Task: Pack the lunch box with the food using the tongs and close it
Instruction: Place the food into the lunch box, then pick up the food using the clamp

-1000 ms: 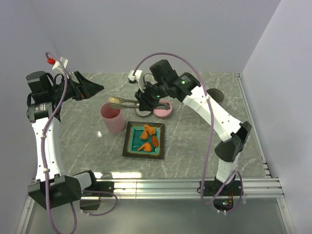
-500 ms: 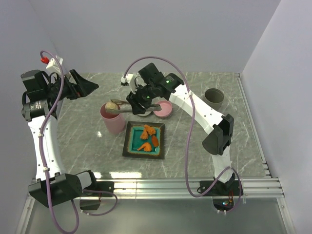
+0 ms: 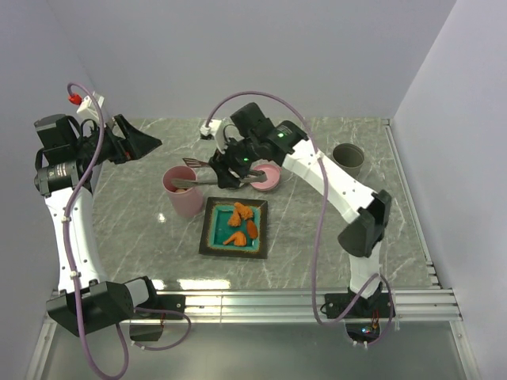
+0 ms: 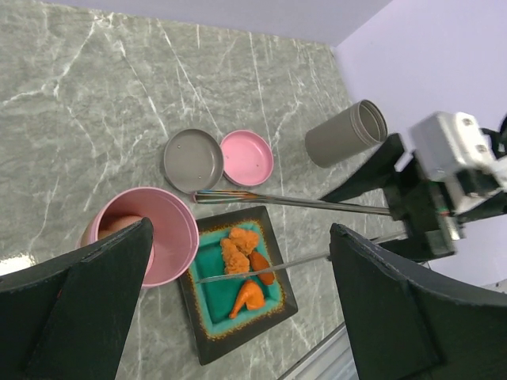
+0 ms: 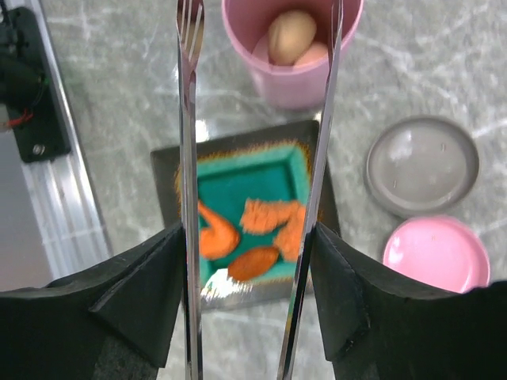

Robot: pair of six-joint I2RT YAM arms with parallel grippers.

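Right gripper [image 3: 231,169] fingers [image 5: 135,301] set at a medium gap, clamped on the tongs [image 5: 188,198], one silver arm pressed against each inner face. The tongs' arms are sprung apart and reach out level, with their tips up at the mouth of the lunch box [image 3: 182,192]. The lunch box stands upright left of the plate [image 3: 214,237], lid off, with a beige ball [image 5: 287,36] and a pink ball [image 5: 311,54] inside. Fried chunks [image 5: 269,218] sit on the plate. Pink lid [image 5: 436,253] lies flat beside a grey lid [image 5: 422,165], behind the plate. Left gripper [image 4: 239,233] raised far-left of the lunch box, fingers [image 4: 87,309] spread wide, gripping and touching nothing.
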